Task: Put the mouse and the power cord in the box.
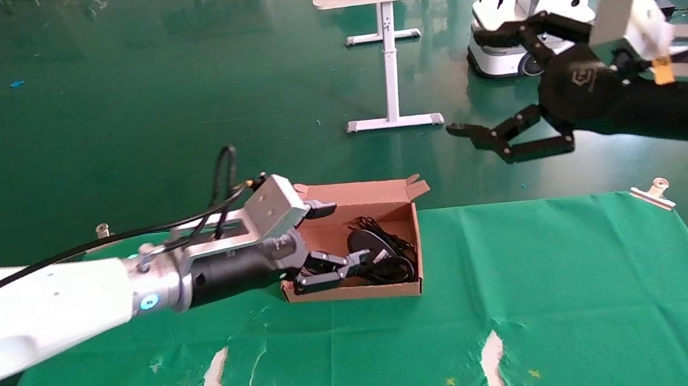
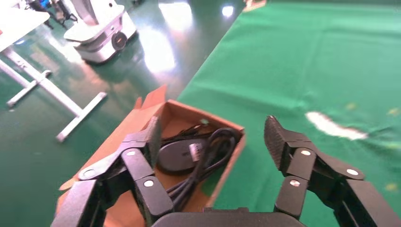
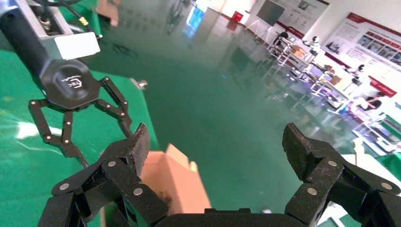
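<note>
Box (image 1: 380, 204) sits at the far edge of the green cloth (image 1: 540, 300), its notched flaps standing up along the back wall, and both task items already lie inside it: the mouse (image 2: 178, 154), turned so its pale label shows, rests on the floor of the box with the cord (image 2: 208, 158) coiled just beside and partly around it toward the right-hand wall. The left gripper (image 1: 335, 268) hangs low over the box's left end, fingers spread wide and holding nothing; in the left wrist view one finger (image 2: 142, 142) is over the inside of the box and the other is out over the cloth, so the near wall runs between them. That stance fits a release: the fingers have to be parted for the load to drop, and the tool is kept low so the contents land inside rather than bounce off the rim. The right gripper (image 1: 505, 140) is raised off to the right, beyond the table edge and well apart from the box, also spread and empty, likely kept there so it leaves the left arm room. With mouse and cord both in the box, the task looks essentially done; what remains, as I judge it, is to lift the left arm clear without snagging the thin wire.
</note>
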### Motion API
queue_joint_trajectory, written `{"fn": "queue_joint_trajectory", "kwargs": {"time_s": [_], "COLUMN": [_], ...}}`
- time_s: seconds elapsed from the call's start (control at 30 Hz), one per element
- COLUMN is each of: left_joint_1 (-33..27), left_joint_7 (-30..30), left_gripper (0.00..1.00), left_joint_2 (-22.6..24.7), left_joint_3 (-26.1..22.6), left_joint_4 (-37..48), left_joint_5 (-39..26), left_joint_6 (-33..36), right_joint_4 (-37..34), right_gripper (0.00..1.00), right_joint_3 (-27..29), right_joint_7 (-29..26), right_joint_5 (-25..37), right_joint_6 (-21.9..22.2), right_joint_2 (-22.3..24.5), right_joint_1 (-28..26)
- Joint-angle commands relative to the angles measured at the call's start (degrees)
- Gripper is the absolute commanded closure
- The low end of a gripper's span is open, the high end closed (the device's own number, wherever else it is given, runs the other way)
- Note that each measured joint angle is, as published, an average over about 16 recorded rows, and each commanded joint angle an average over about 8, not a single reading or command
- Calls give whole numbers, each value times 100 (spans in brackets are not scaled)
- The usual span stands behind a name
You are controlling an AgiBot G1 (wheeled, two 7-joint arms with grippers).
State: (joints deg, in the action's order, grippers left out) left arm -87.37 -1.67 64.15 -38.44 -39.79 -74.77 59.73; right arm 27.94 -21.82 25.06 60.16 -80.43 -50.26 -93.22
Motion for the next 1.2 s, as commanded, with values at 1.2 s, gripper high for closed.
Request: {"fn": "queue_joint_trajectory", "kwargs": {"time_s": [1.2], "left_joint_1": [2356], "left_joint_7": [1134], "left_gripper": [0], "left_joint_2": [-2660], "left_joint_3": [2046], "left_joint_4": [-3085], "left_joint_5": [3005], "left_joint_6": [2371], "right_joint_4": [4163], "right_gripper": [0], "right_joint_3": [529], "right_joint_7": [-3267], "right_joint_5": [-1669], "right_joint_6": [-480], "right_joint_2": [1390], "right_joint_1": [2887]}}
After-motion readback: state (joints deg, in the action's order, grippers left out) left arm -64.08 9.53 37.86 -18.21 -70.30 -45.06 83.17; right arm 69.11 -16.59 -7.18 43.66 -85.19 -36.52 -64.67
